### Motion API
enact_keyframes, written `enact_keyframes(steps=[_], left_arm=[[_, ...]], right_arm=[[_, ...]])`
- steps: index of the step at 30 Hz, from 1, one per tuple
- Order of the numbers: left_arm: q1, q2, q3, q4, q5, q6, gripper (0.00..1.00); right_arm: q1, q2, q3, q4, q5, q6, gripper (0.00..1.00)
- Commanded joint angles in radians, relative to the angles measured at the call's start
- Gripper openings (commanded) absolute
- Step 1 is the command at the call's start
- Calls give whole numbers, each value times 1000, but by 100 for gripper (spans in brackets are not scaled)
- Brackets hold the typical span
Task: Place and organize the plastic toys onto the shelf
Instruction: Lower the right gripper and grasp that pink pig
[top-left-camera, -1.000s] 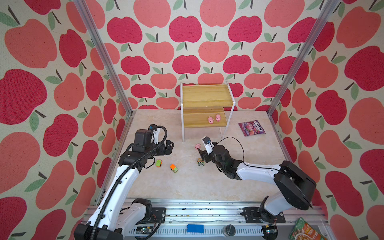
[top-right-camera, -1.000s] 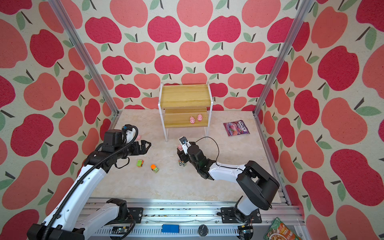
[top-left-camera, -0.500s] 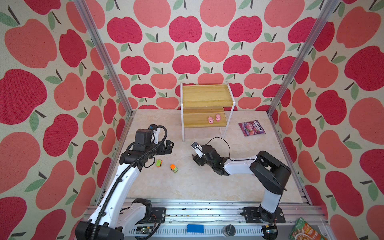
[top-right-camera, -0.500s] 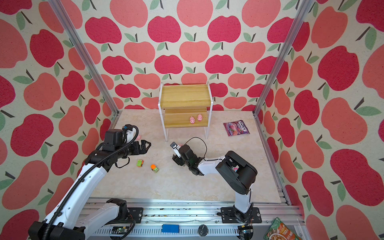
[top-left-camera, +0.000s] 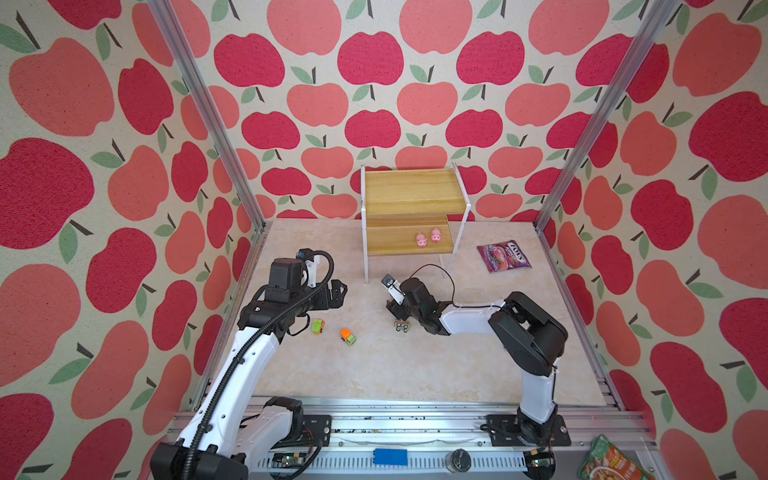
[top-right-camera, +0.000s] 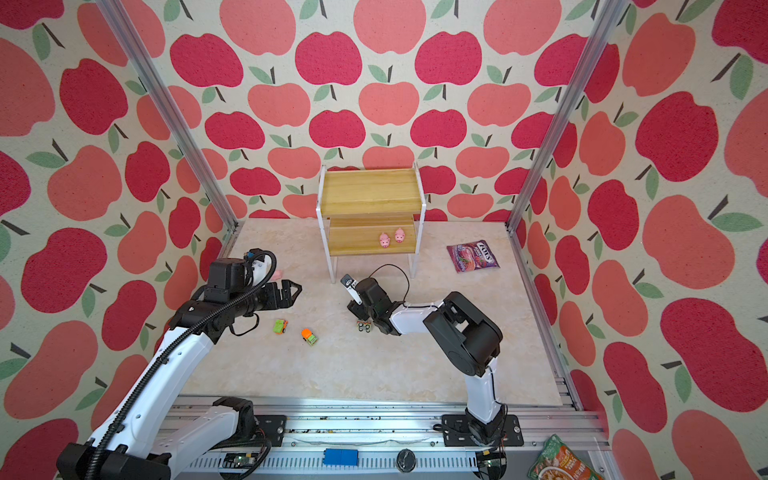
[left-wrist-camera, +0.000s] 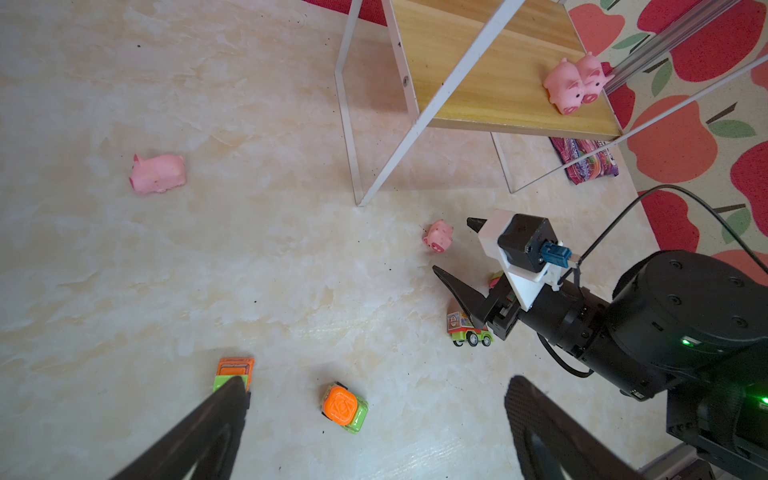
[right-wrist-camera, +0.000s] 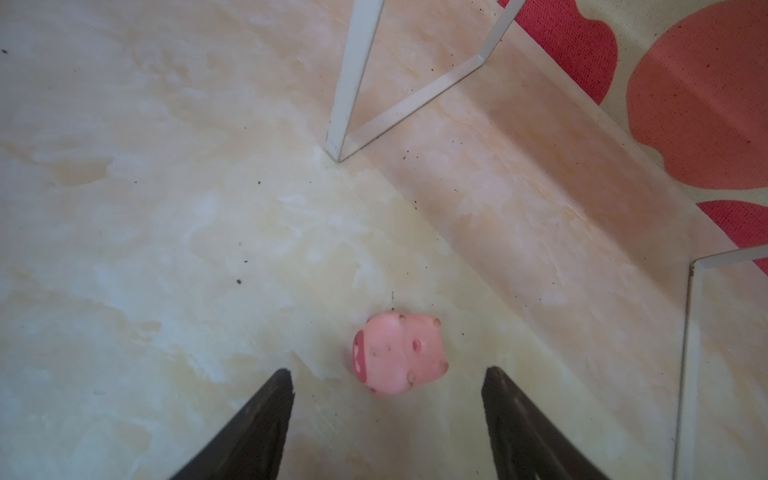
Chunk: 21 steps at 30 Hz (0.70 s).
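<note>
Both top views give me two pigs (top-left-camera: 428, 239) on the lower board of the shelf (top-left-camera: 415, 195), with green car (top-left-camera: 318, 326) and orange car (top-left-camera: 348, 336) on the tabletop (top-left-camera: 374, 374). Left wrist adds a fallen pig (left-wrist-camera: 158, 172); left gripper (left-wrist-camera: 376, 380) is spread and empty. Right wrist: right gripper (right-wrist-camera: 388, 370) is spread, with the loose pig (right-wrist-camera: 399, 357) just beyond its tips

My left claw (top-right-camera: 292, 293) hovers with jaws apart over the worktop (top-right-camera: 374, 365), near a green car (top-right-camera: 281, 326) and an orange car (top-right-camera: 309, 336). My right claw (top-right-camera: 354, 308) reaches low, just beside a dark-wheeled car (top-right-camera: 364, 326). Two pink pigs (top-right-camera: 384, 240) stand side by side on the lower board of the shelf (top-right-camera: 365, 191).
</note>
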Motion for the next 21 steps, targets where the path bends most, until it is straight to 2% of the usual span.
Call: enact_keyframes(steps=[1,13,21], left_arm=[[7,6,-13,-13,20,9,99],[7,3,-15,-6,38,8,99],[8,0,-15,-6,38,8,99]], right_arm=[[-3,34,49,-56,23,-30,73],[-3,130,143,-109,137,-65,57],[-3,136,163,-98,174,-77,27]])
